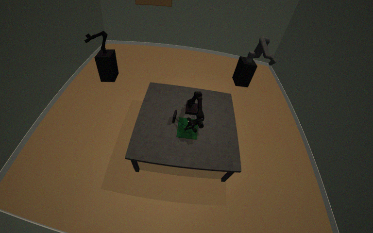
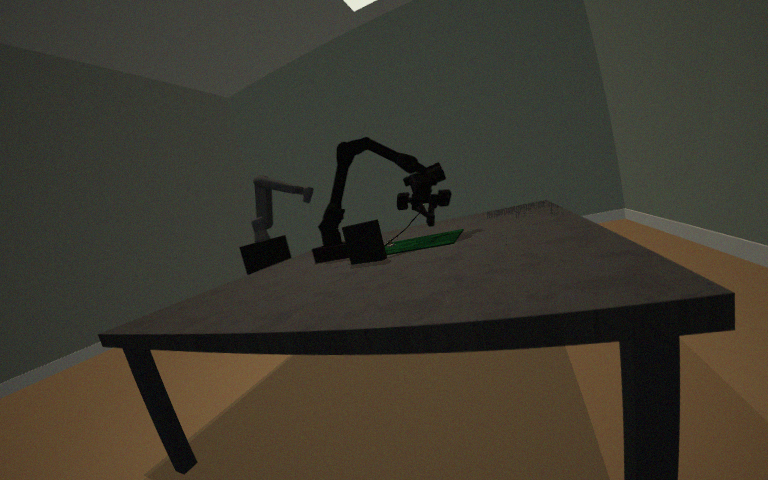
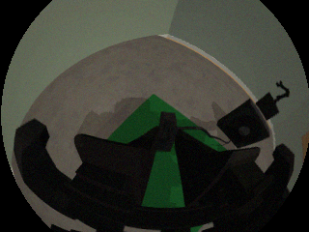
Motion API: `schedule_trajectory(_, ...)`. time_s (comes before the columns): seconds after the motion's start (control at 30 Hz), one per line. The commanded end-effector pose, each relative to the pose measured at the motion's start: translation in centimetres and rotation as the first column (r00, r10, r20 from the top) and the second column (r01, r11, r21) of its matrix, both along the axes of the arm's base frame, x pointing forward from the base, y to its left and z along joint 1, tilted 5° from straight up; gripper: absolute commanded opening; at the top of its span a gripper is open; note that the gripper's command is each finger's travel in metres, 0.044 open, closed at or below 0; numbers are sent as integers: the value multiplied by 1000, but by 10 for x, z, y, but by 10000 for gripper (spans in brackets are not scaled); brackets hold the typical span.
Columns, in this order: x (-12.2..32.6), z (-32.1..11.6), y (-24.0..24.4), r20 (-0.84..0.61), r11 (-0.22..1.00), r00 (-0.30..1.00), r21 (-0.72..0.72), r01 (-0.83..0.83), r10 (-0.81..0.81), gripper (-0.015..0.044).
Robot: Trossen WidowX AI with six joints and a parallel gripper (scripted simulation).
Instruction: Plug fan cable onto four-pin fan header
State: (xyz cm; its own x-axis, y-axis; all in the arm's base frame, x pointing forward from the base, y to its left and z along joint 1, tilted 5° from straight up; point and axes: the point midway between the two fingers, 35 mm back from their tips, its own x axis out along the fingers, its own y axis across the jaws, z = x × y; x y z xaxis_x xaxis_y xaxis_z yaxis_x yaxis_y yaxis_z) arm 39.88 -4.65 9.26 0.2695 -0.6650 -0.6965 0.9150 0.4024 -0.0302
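Observation:
My gripper [image 1: 186, 129] [image 2: 431, 220] [image 3: 166, 130] is shut on the fan cable's plug, a small dark block [image 3: 168, 121] between the fingertips in the wrist view. The fingers are tilted and hold the plug above the green board [image 1: 179, 134] [image 2: 424, 243] [image 3: 145, 113]. The thin dark cable [image 2: 403, 230] [image 3: 203, 130] runs from the plug to the fan. The black square fan [image 1: 174, 116] [image 2: 365, 242] [image 3: 243, 126] stands upright beside the board. I cannot make out the four-pin header; the fingers cover part of the board, and the picture is dark.
The grey table [image 1: 164, 148] [image 2: 509, 283] [image 3: 145, 63] carries the board, the fan and my arm's base [image 1: 191, 108]. A black arm [image 1: 104, 41] and a grey arm [image 1: 263, 46] [image 2: 263, 198] stand on black pedestals away from the table.

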Motion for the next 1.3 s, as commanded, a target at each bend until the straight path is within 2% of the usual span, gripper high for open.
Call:
schedule_trajectory(0.0, 0, 1, 1, 31, 999, 1000, -41, 7, -6, 0)
schedule_trajectory(1.27, -23, 16, 27, 316, 908, 948, -409, 94, 44, 0)
